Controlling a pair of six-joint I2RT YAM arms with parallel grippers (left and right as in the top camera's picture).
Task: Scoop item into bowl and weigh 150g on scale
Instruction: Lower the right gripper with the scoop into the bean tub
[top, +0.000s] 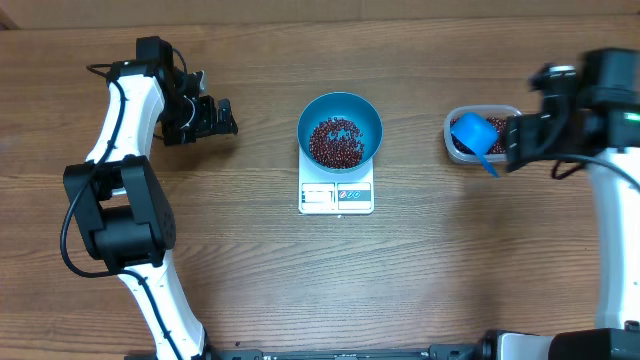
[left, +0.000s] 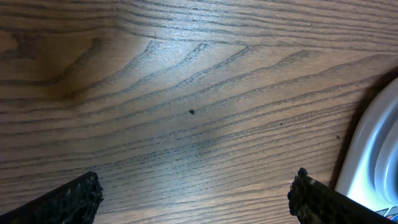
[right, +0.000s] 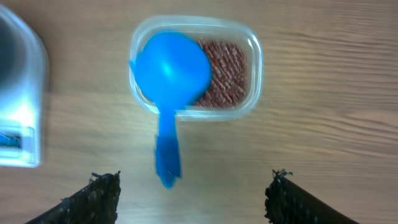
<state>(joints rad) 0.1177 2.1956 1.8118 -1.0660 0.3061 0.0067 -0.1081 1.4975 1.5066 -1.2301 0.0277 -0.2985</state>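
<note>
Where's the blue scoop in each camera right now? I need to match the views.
Overhead: blue scoop at far right, head in the clear tub, handle over its rim.
Right wrist: scoop upper centre, handle pointing toward the bottom edge.
Left wrist: not in it.
Shared landmark: white scale, centre overhead, left edge in the right wrist view.

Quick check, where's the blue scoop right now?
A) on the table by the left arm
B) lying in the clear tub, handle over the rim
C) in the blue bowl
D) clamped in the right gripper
B: the scoop sits in the tub, with the right gripper open, not clamping it.
</note>
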